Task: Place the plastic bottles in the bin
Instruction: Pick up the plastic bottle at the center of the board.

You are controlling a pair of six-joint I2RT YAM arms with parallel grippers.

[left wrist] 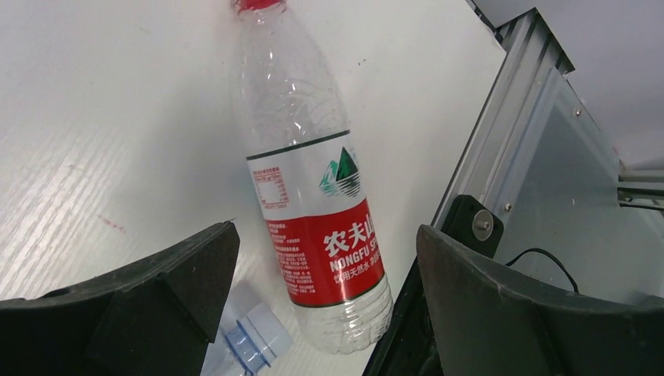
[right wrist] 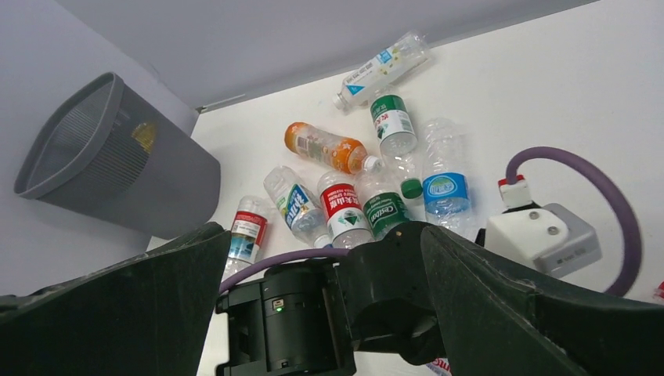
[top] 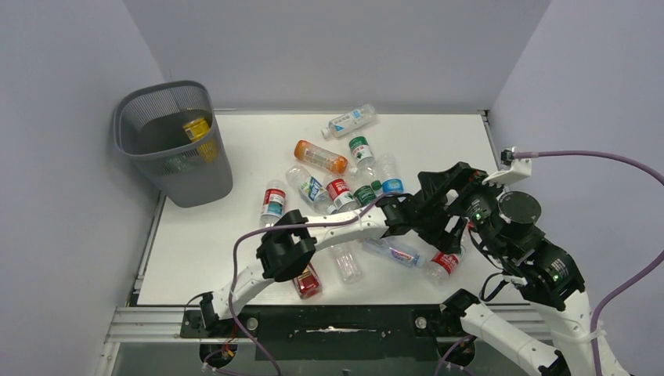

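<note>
The left gripper (left wrist: pixel 325 239) hovers with its jaws spread wide over a red-labelled bottle (left wrist: pixel 313 196) that lies on its side on the white bench (left wrist: pixel 94 117). The bottle runs straight ahead between the two fingers, base nearest and red cap farthest. Neither finger appears to touch it.

The step in hand looks like the pickup. The jaws already straddle the bottle's width, so the sound move is a straight descent and a close across the red band, where the body is fullest. The plastic looks thin and empty. A gentle squeeze should hold it, while a hard one may crush it or squirt it out forwards.

Two things crowd the grasp. The metal edge rail (left wrist: pixel 501 133) sits under the outer finger, which could catch on it going down. Beside the other finger lies the pale blue cap of a neighbouring bottle (left wrist: pixel 250 345), which is easily nudged.

The right gripper (right wrist: pixel 325 235), also wide open and holding nothing, hangs just above the left arm's wrist. Any lift should therefore rise with care.

The bin (top: pixel 172 145) stands well apart from the left gripper, beyond the heap of remaining bottles (top: pixel 337 188), with a yellow bottle (top: pixel 197 128) showing inside. The carry ought to pass high over that heap.
</note>
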